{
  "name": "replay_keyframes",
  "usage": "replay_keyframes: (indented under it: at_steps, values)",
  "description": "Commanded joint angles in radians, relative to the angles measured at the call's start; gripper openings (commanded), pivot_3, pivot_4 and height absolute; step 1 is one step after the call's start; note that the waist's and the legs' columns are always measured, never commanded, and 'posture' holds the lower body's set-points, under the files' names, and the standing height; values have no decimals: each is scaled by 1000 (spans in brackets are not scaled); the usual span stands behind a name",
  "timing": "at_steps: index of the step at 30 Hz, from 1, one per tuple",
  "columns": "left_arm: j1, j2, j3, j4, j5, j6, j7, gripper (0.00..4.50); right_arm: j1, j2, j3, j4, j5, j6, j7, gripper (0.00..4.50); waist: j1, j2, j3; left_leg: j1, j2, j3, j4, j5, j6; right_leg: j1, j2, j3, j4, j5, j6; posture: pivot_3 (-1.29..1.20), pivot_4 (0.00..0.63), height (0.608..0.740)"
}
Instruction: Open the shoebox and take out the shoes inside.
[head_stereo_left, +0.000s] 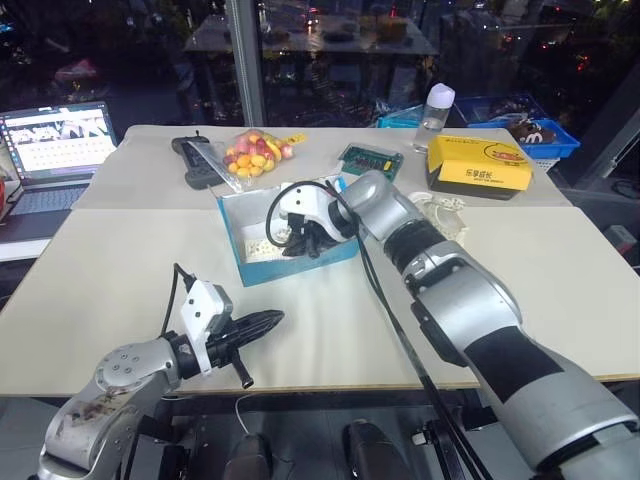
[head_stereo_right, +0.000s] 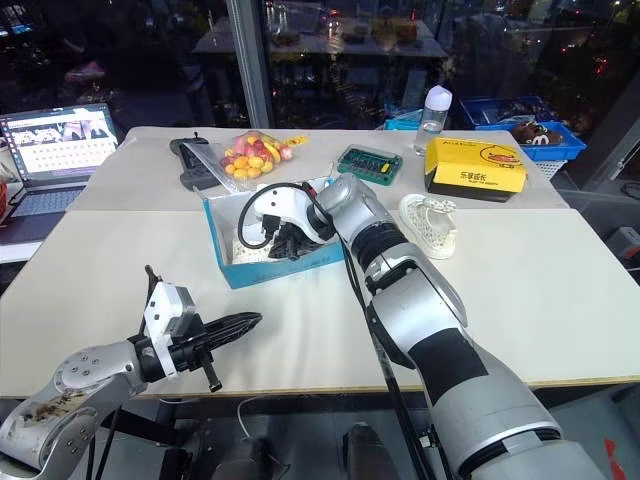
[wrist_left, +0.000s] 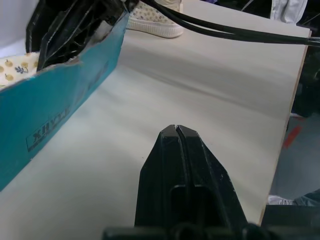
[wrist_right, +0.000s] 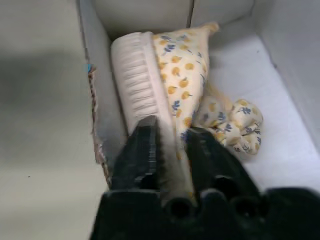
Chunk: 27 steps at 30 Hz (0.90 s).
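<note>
The blue shoebox (head_stereo_left: 300, 270) stands open in the middle of the table, its white inside showing. My right gripper (wrist_right: 172, 137) reaches down into it and is closing on the edge of a cream shoe (wrist_right: 150, 75) that lies on its side, ribbed sole and flower-print lining showing. A second cream flower-print shoe (head_stereo_right: 430, 222) sits on the table to the right of the box. My left gripper (head_stereo_left: 262, 322) is shut and empty, hovering near the table's front edge, short of the box's front wall (wrist_left: 60, 115).
Behind the box lie a bag of colourful fruit (head_stereo_left: 255, 153), a black device (head_stereo_left: 195, 160) and a green board (head_stereo_left: 369, 158). A yellow box (head_stereo_left: 478, 165), a bottle (head_stereo_left: 435, 110) and a blue basket (head_stereo_left: 540, 135) stand at the back right. A laptop (head_stereo_left: 55, 150) is at the far left.
</note>
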Motion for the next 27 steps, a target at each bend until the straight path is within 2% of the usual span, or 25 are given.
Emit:
replay_keyframes:
  at_steps: [1, 10, 18, 19, 27]
  values:
    - [-14, -3, 4, -15, 1, -21, 3, 0, 33, -4, 16, 32, -46, 29, -6, 26, 0, 0, 0, 0, 0, 0, 0, 0, 0, 0, 0, 0, 0, 0, 0, 0, 150, 673]
    - [-25, -4, 1, -14, 3, -14, 4, 0, -17, -6, -23, 13, -24, 16, -34, 26, 1, 0, 0, -1, 0, 0, 0, 0, 0, -1, 0, 0, 0, 0, 0, 0, 150, 673]
    - [-25, -4, -3, -19, -1, -11, 6, 0, -117, -16, -98, -15, 23, 18, -81, 26, 3, 1, 2, -17, 0, 0, 0, 2, 2, -15, 0, 0, 1, 1, 1, 0, 150, 673]
    - [-25, -4, -3, -18, -1, -10, 6, 0, -127, -18, -107, -18, 29, 19, -86, 26, 4, 1, 2, -17, 0, 0, 0, 5, 7, -15, 1, 0, 1, 1, 1, 0, 150, 673]
    - [-25, -4, -8, -7, 3, -16, 0, 0, -192, -39, -182, -50, 62, 33, -88, 26, 3, 1, 2, -18, 0, 0, 0, 5, 8, -17, 1, 0, 1, 0, 0, 0, 150, 673]
